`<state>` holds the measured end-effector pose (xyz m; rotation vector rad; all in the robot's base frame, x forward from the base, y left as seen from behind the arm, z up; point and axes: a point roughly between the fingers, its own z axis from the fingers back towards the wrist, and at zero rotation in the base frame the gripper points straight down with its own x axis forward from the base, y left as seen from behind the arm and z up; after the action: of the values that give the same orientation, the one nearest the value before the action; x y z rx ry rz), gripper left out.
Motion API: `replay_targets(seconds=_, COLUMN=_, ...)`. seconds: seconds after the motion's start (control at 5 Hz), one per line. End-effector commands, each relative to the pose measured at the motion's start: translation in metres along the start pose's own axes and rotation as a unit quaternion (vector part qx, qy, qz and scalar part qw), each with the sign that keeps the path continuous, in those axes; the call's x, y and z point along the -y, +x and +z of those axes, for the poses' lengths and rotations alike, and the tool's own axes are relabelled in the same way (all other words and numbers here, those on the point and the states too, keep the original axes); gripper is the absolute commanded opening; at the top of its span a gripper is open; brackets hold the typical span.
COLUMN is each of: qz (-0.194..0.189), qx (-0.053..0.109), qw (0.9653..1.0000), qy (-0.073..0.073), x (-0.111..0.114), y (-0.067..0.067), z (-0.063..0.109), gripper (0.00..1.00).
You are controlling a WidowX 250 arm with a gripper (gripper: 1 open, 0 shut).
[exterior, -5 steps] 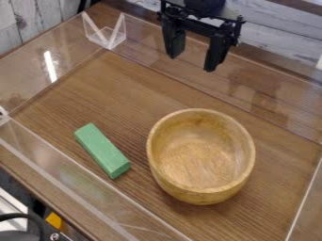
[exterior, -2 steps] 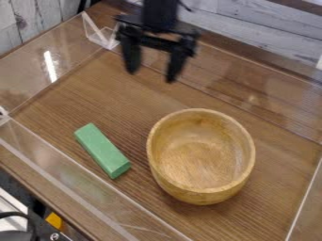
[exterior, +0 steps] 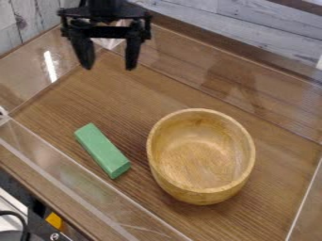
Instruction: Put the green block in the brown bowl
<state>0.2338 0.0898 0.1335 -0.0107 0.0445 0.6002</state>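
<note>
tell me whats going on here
A single robot arm is working over a wooden table with clear walls around it. Its gripper hangs above the far left part of the table, fingers spread open and holding nothing. The green block lies flat on the table, untouched, just left of the brown bowl, which is empty. The block isn't in the bowl yet.

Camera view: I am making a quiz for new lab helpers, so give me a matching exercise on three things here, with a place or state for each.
Things:
1. green block
2. brown bowl
3. gripper

Places or states:
A. empty, at the right of the table
B. open, pointing down, up at the top left
C. lying flat on the table, left of the bowl

Pairs: 1-C, 2-A, 3-B
</note>
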Motion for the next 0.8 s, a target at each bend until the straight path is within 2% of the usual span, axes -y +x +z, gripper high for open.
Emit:
replay_targets(seconds=0.0, qz=0.114, qx=0.026, qw=0.9931, qy=-0.008, x=-0.023, y=0.007, z=-0.007, gripper=1.0)
replay_targets(seconds=0.2, qz=0.219, qx=0.029, qw=0.9753, qy=-0.013, x=-0.046, y=0.012, z=-0.023, gripper=1.0)
replay_targets(seconds=0.4, qz=0.278, qx=0.027, qw=0.9601, qy=-0.014, x=-0.058, y=-0.001, z=-0.031, gripper=1.0)
replay_targets(seconds=0.6, qz=0.312, qx=0.023, qw=0.9498, qy=-0.013, x=-0.065, y=-0.011, z=-0.036, gripper=1.0)
